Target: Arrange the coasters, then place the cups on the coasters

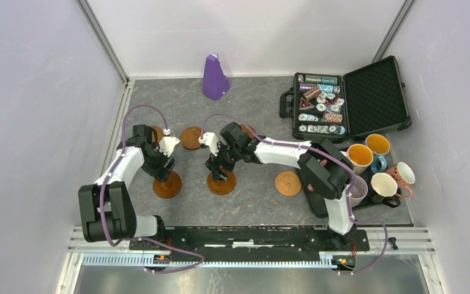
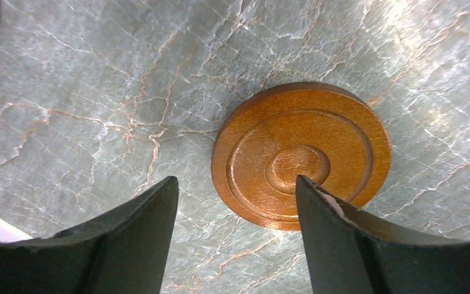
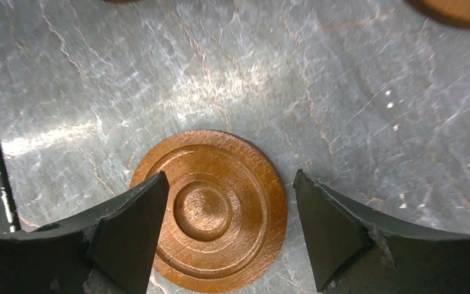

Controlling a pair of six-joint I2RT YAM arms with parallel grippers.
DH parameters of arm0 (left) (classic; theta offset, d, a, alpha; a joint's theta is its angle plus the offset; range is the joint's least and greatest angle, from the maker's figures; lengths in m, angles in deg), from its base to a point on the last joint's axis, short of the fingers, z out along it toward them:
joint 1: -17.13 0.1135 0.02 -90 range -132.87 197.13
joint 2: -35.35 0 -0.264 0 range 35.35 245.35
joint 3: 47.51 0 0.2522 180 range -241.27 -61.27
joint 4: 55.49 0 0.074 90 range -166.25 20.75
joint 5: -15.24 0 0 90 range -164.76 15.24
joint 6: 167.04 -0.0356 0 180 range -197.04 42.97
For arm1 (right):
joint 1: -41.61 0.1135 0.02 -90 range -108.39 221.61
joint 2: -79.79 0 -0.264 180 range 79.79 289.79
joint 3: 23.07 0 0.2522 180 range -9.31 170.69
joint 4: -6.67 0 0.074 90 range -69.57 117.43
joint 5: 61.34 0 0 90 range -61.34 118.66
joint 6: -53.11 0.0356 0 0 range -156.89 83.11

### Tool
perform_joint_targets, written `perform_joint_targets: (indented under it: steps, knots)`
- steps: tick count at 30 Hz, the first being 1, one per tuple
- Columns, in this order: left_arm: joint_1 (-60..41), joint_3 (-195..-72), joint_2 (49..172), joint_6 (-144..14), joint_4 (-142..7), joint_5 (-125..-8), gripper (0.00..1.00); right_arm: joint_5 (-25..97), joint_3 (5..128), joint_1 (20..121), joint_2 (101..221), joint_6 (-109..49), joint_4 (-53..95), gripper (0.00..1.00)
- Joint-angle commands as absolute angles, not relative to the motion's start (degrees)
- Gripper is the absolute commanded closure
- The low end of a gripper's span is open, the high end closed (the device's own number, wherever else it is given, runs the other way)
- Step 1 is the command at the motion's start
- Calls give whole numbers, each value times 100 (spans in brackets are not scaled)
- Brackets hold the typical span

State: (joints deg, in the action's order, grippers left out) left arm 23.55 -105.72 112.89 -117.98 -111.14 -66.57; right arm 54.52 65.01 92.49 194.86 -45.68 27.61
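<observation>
Two dark brown ringed coasters lie flat on the marble table [image 1: 251, 202]. One coaster [image 1: 167, 185] [image 2: 301, 153] sits below my left gripper [image 1: 162, 171] [image 2: 235, 180], which is open with its right finger over the disc's edge. The other coaster [image 1: 221, 182] [image 3: 211, 208] lies between the fingers of my open right gripper [image 1: 217, 168] [image 3: 229, 176]. Neither disc is gripped. Another brown coaster [image 1: 191, 138] lies behind them, and two more are partly hidden by the arms. A patterned orange coaster [image 1: 288, 182] is at the right. The cups [image 1: 360, 156] cluster at the far right.
A purple cone-shaped object [image 1: 215, 78] stands at the back. An open black case [image 1: 376, 92] with poker chips lies at the back right. Grey walls close in the left, back and right sides.
</observation>
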Motion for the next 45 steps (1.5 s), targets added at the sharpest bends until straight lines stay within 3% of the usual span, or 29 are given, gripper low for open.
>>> perform_joint_targets:
  steps: [1, 9, 20, 30, 45]
  knots:
    - [2390, -10965, 10954, -11617, -11437, -6245, 19, 5681, 7037, 9088, 18921, -4751, 3164, 17]
    - [2390, -11282, 10807, -11638, -11727, -6006, 8, 5890, 6016, 8038, 17826, -6496, 4855, 16]
    - [2355, -11541, 11063, -11560, -11764, -5603, 9, 5117, 5327, 6834, 17364, -8737, 6431, 23]
    - [2355, -11805, 11241, -11329, -11650, -5690, 10, 4822, 4860, 6833, 17434, -9396, 6527, 32]
    - [2355, -11725, 10989, -11121, -11595, -5734, 10, 5175, 4474, 7385, 17638, -8420, 5331, 47]
